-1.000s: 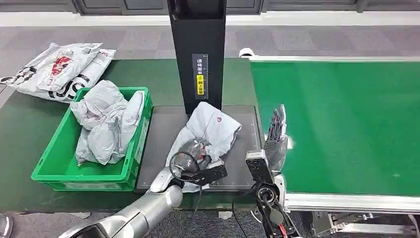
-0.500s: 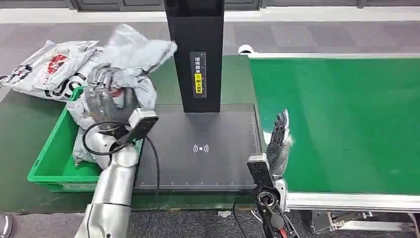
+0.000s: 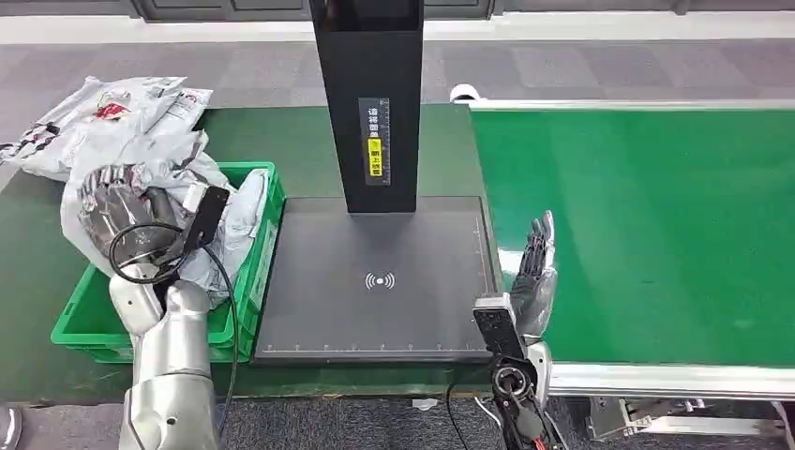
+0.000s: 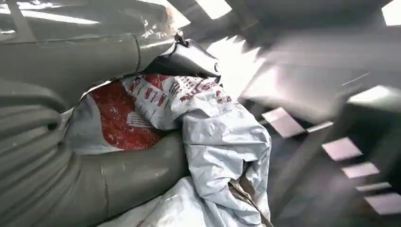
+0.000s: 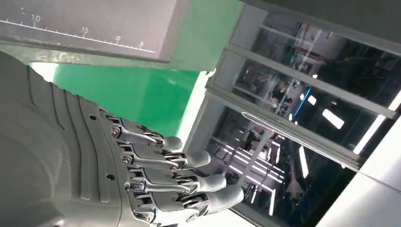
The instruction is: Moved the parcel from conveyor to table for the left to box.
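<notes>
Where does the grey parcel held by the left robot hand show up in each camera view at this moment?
Head view: the grey parcel sits at the left, gripped by the left robot hand above the green crate.
Left wrist view: the parcel is crumpled at centre, red print against the grey thumb.
Right wrist view: not in it.
Shared landmark: the left robot hand appears in the head and left wrist views.

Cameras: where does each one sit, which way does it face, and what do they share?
Head view: high on the body, facing forward and down at the green crate, scan pad and conveyor; both arms show.
Left wrist view: behind the left hand, facing the grey parcel it holds.
Right wrist view: behind the open right hand.
Head and left wrist views share the parcel.
</notes>
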You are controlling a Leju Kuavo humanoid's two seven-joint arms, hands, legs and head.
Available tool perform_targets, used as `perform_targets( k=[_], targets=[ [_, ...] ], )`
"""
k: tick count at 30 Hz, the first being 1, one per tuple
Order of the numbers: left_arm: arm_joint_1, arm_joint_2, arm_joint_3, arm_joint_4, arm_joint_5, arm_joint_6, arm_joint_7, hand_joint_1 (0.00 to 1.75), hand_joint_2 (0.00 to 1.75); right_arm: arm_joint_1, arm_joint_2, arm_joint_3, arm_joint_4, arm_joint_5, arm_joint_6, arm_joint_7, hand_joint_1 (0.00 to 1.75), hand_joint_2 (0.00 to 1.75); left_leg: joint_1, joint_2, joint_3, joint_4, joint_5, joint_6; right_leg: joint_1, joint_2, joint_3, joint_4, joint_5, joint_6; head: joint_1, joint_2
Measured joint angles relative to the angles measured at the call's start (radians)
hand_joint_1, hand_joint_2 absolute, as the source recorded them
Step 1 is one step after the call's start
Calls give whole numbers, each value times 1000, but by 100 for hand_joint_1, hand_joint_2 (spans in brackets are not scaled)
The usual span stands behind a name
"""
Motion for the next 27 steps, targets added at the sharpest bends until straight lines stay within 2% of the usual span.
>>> perform_targets(
  k=[2, 3, 4, 6, 8, 17, 18, 19, 22, 23, 27],
  targets=[
    [-23, 56, -69, 166, 7, -1, 210, 175, 175, 8, 0, -11, -17, 5, 11, 7, 0, 0, 0, -1, 0, 0, 0, 0, 1, 0, 0, 0, 0, 0, 0, 0],
    [-38, 78, -102, 258, 20, -14, 239, 175, 175, 11, 0, -16, -25, 6, 18, 9, 0, 0, 0, -2, -1, 0, 0, 0, 1, -1, 0, 0, 0, 0, 0, 0],
    [-49, 88, -122, 325, 19, -65, 219, 175, 175, 14, 0, -21, -33, 10, 27, 10, 0, 0, 0, -3, -1, 0, 0, 0, 1, -2, 1, 0, 0, 0, 0, 0],
    [-91, 103, -161, 440, 16, -255, 205, 175, 175, 17, 0, -26, -45, 24, 46, 14, 0, 0, 0, -8, 0, 0, 1, 1, -2, -6, 5, 0, -1, 0, 0, 0],
    [-115, 119, -181, 509, 17, -330, 215, 175, 175, 18, 0, -29, -53, 30, 53, 18, 0, 0, -1, -8, 2, 0, 1, 1, -2, -6, 7, 0, -1, 0, 0, 0],
    [-161, 149, -208, 637, 17, -351, 215, 173, 175, 21, 0, -35, -72, 34, 58, 26, 0, 0, -2, -10, 5, 0, 3, 4, -3, -10, 11, 0, 0, 1, 0, 0],
    [-163, 151, -210, 645, 17, -352, 215, 28, 175, 21, 0, -37, -72, 34, 58, 26, 0, 0, -2, -10, 6, 0, 3, 4, -3, -10, 12, 0, 0, 1, 0, 0],
    [-165, 153, -210, 650, 17, -357, 217, 0, 175, 21, 0, -39, -73, 35, 58, 26, 0, 0, -2, -10, 6, 0, 3, 4, -3, -10, 12, 0, 0, 1, 0, 0],
    [-168, 157, -219, 664, 5, -422, 242, 0, 175, 22, 0, -42, -74, 40, 63, 28, 0, 0, -2, -10, 7, 0, 3, 4, -3, -10, 13, 0, 0, 1, 0, 0],
    [-168, 157, -223, 664, 10, -437, 244, 0, 0, 24, 0, -44, -77, 44, 65, 30, 0, 0, -2, -11, 7, 0, 3, 4, -3, -11, 13, 0, 0, 1, 0, 0],
    [-171, 157, -226, 665, 62, -364, 265, 0, 0, 35, 0, -47, -97, 64, 78, 44, 0, 0, -2, -12, 8, 0, 3, 4, -4, -12, 15, 0, -1, 1, 0, 0]
  ],
)
